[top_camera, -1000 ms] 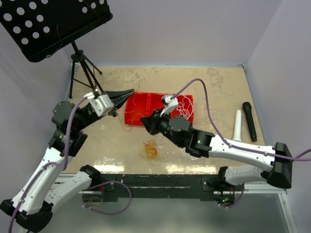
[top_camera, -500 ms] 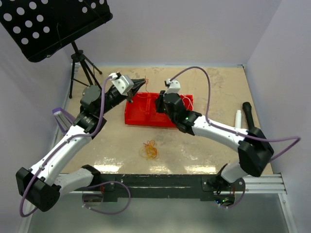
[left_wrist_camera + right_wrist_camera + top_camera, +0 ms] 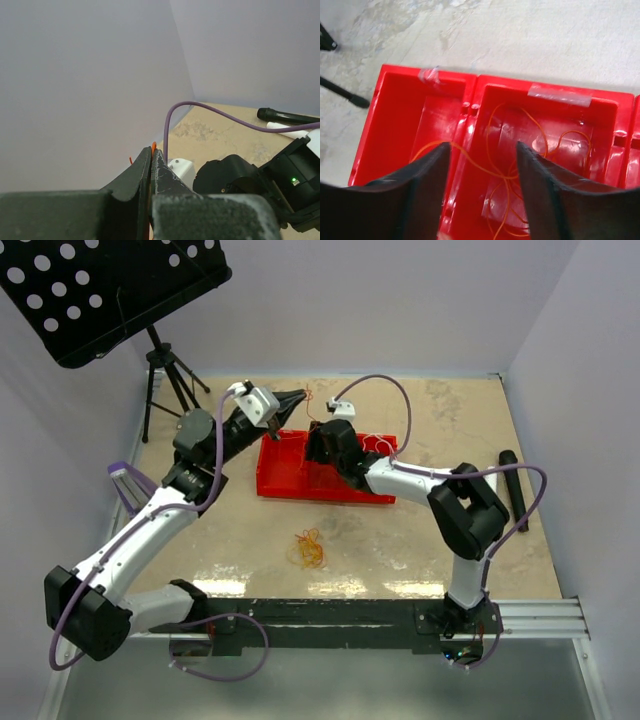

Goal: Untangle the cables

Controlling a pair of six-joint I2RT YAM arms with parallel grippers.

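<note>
My left gripper [image 3: 299, 398] is raised above the back left corner of the red tray [image 3: 300, 486], shut on a thin orange cable [image 3: 153, 146] that pokes out past its fingertips [image 3: 156, 159]. My right gripper [image 3: 482, 147] hovers open over the tray [image 3: 410, 70], with nothing between its fingers. Below it, loops of orange cable [image 3: 506, 177] lie across the tray's divider and middle compartment. In the top view this gripper [image 3: 316, 445] sits over the tray's middle. White cables [image 3: 381, 454] fill the tray's right end. A tangled orange and red bundle [image 3: 307, 548] lies on the table in front of the tray.
A black music stand [image 3: 110, 290] on a tripod stands at the back left. A black microphone [image 3: 514, 490] lies at the right of the table, partly behind the right arm's purple cable. The side walls stand close on both sides.
The right gripper has swung from the tray's front to above its middle and has opened. The left gripper has sunk slightly and moved back and right, still shut on the orange cable.
</note>
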